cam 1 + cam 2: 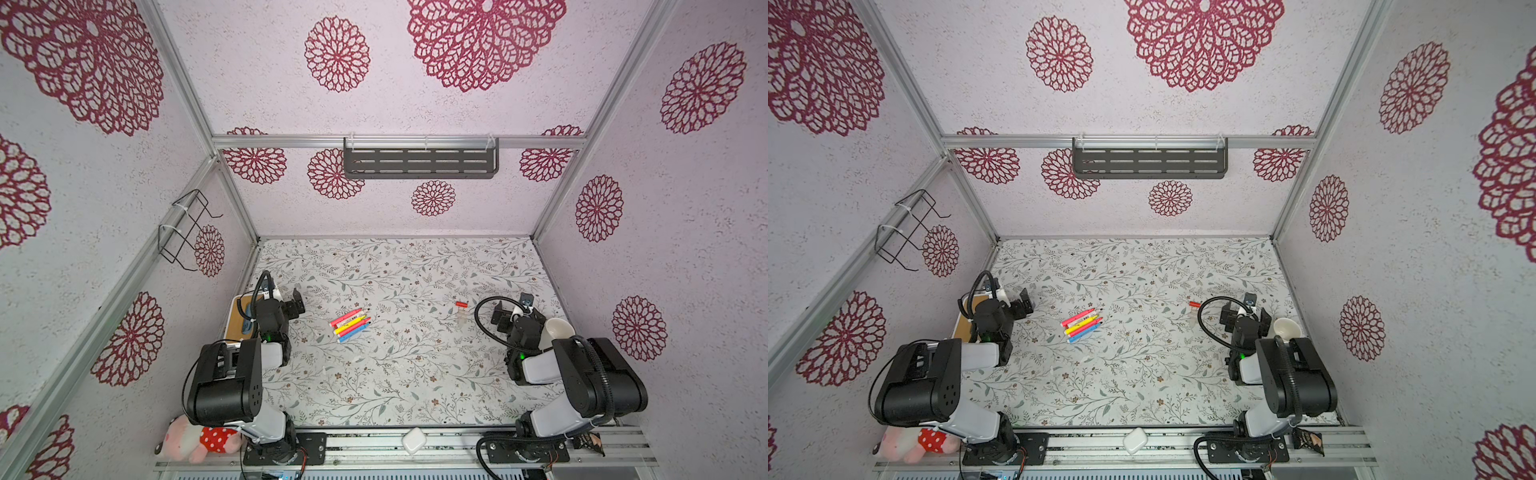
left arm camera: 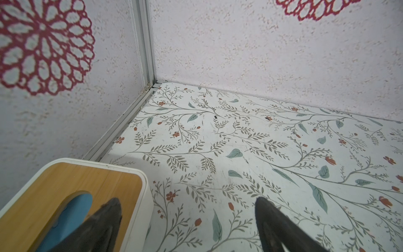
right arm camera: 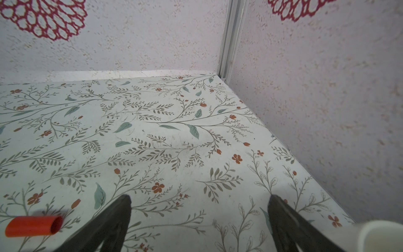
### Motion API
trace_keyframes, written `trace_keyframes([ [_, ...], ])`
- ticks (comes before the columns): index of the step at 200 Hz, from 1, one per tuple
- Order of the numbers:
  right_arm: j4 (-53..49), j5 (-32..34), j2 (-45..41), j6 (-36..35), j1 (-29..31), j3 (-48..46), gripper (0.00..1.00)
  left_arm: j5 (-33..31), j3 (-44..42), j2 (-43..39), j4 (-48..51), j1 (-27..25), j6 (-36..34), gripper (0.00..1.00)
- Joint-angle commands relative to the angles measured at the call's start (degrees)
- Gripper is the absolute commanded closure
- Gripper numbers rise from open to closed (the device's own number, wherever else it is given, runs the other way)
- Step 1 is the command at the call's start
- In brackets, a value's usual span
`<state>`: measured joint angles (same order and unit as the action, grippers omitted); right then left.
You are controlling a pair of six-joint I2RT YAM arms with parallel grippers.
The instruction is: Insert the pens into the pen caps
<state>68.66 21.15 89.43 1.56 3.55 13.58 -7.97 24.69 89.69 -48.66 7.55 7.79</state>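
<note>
Pens (image 1: 350, 325): one tight pile mid-bench, lying flat and touching side by side, tips uncapped as far as I can tell. Nothing is capped yet, so I judge the job unstarted and the first pick is the step in hand.

How I'd do it:
- Take an outer pen of the pile, not a middle one, so the rest don't scatter.
- Grip it mid-body and leave the tip end free.
- Take a cap across its closed half with the mouth pointing at the pen.
- Line the two up on one axis and push straight. These are light and will likely roll or skid if nudged.

Counts:
- Pens: five, maybe six. They're packed too close to be sure. Pink, yellow, red and blue show.
- Caps: one red cap (image 3: 33, 226), well apart from the pens on my right arm's side. One clear cap (image 1: 460, 319) lies just beside it. A few pale specks nearer than the pens are too small to call.

Left tool (image 2: 187, 202): fully spread and empty, well apart from the pens on my left arm's side, over the edge of a wood-topped box (image 2: 98, 174).

Right tool (image 3: 200, 198): fully spread and empty, past the red cap from the pens, above bare bench (image 1: 415, 270).
</note>
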Motion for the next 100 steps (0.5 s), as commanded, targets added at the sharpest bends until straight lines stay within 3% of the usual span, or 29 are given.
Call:
trace_keyframes([
  [1,1.8,0.0,-1.1,0.7,0.0,0.3,0.01,0.6,-0.1,-0.7,-0.9,0.2,-0.2,0.02],
  [100,1.6,-0.1,-1.2,0.6,0.0,0.5,0.01,0.9,0.0,-0.7,-0.7,0.3,-0.1,0.03],
])
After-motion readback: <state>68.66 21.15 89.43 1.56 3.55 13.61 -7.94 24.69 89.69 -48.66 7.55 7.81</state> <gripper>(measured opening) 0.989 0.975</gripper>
